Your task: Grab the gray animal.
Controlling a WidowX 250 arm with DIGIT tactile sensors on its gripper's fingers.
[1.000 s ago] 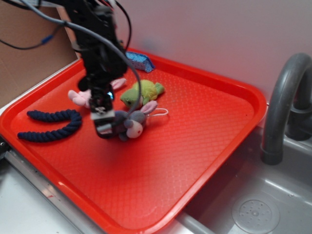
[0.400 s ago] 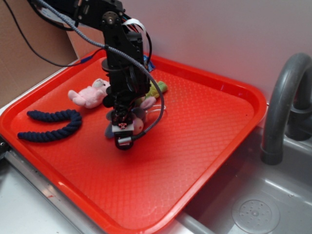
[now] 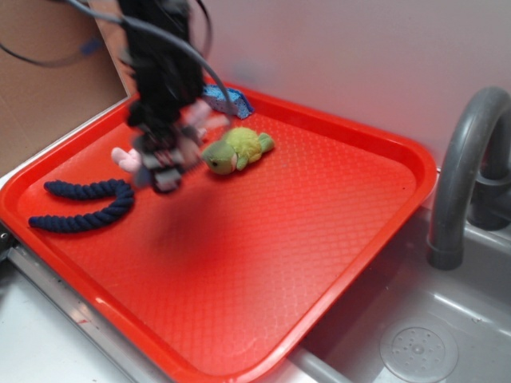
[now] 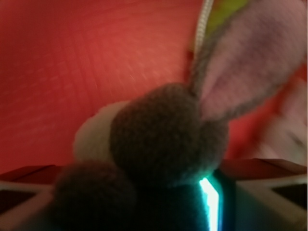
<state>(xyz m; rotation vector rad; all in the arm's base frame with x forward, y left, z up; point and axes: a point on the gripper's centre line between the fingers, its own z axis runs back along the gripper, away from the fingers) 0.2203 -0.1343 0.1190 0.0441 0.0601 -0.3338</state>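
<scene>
**Gray plush in the pincer, lifted off the tray**

The small gray plush animal (image 4: pixel 163 134), with its white muzzle and one long pink-lined ear standing up, fills the wrist view, sitting right between the gripper's two dark fingers at the bottom edge. In the exterior view it is a blurred gray-pink lump at the tip of the black gripper (image 3: pixel 164 163), apparently raised clear of the red plastic tray (image 3: pixel 335 239). The pincer is pinching the toy's body.

The toy looks light and soft; it should squash under pressure rather than slip, and its fuzzy cloth gives good friction. The round body is the sensible place to hold it, since an ear or the thin white loop string (image 4: pixel 204 21) would let it dangle and swing.

On the tray lie a green plush turtle (image 3: pixel 235 150), a pink plush bunny (image 3: pixel 124 157) partly hidden behind the arm, and a dark blue braided rope (image 3: pixel 84 203).
</scene>
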